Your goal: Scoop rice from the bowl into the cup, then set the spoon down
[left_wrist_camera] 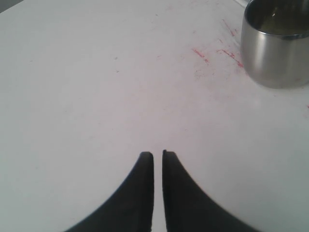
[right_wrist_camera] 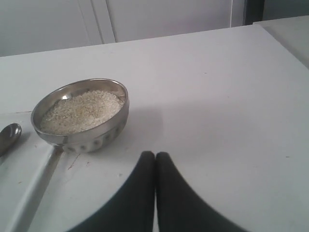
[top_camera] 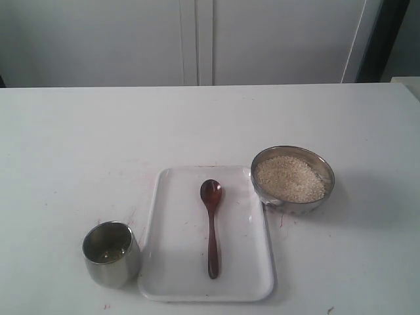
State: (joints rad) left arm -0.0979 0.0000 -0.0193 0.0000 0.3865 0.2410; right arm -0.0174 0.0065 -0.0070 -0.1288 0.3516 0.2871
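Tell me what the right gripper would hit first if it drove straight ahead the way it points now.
Probably nothing: ahead of the right gripper lies only bare table to its far edge. The bowl sits off to one side of that line, though depth is unclear.

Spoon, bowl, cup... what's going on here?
Nothing is being handled right now. The wooden spoon lies alone on the white tray. The steel bowl, full of rice, sits by the tray's far right corner. The steel cup stands left of the tray. The left fingers and right fingers are closed on nothing, above bare table. The scooping has not started yet.
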